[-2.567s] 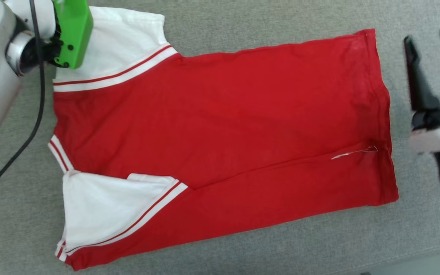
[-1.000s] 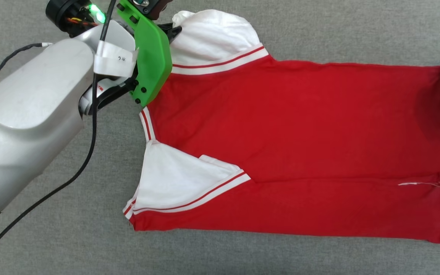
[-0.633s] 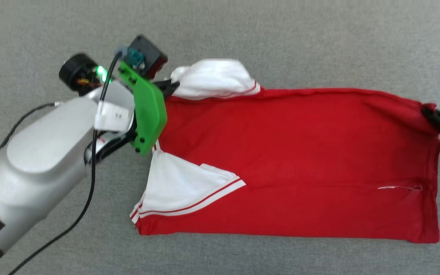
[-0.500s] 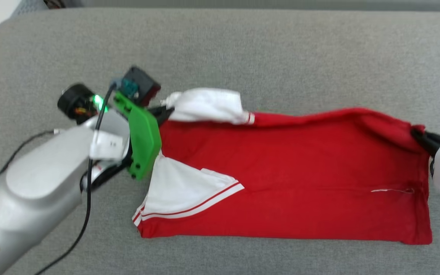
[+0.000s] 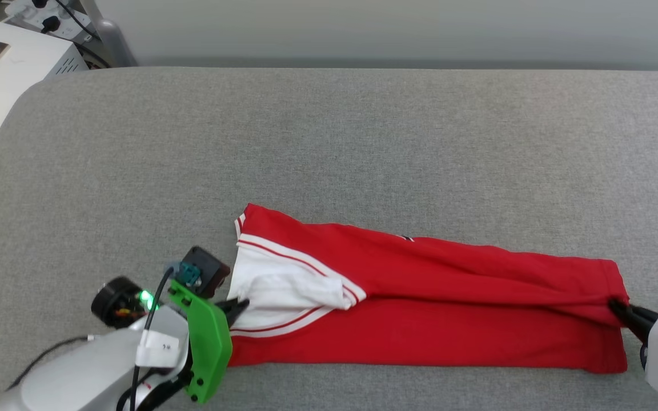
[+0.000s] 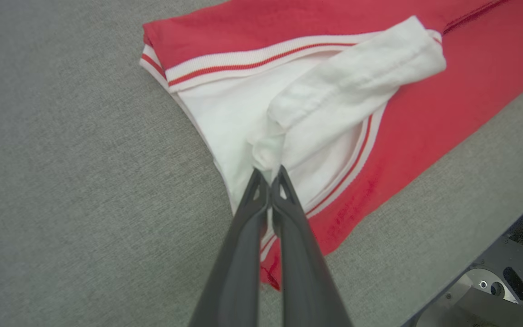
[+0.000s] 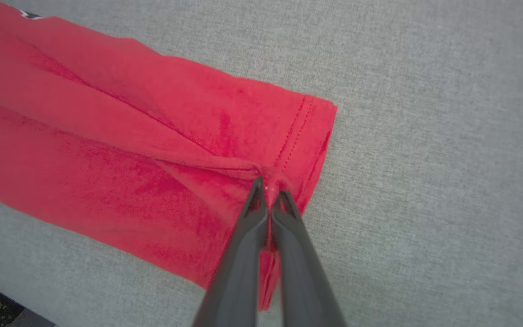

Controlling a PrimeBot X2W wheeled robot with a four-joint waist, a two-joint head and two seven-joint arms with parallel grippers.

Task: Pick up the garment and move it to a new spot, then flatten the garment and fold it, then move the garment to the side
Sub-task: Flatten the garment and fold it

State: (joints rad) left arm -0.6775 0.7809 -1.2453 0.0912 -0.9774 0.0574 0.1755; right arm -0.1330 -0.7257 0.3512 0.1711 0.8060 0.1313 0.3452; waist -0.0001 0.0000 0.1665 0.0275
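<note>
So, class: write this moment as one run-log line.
left gripper: shut on sleeve | right gripper: shut on hem | red jersey: folded lengthwise

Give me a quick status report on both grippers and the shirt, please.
Left gripper shut on white sleeve. Right gripper shut on red hem. Folded shirt lying lengthwise on grey cushion. Nothing in the way.

The garment (image 5: pixel 466 331) lies doubled over, its under layers hidden; a small dark mark (image 5: pixel 407 238) on its far edge is too small to identify. The right gripper (image 5: pixel 616 305) has its housing cut by the head view's right edge, and the white box (image 5: pixel 3 74) runs off the left edge.
</note>
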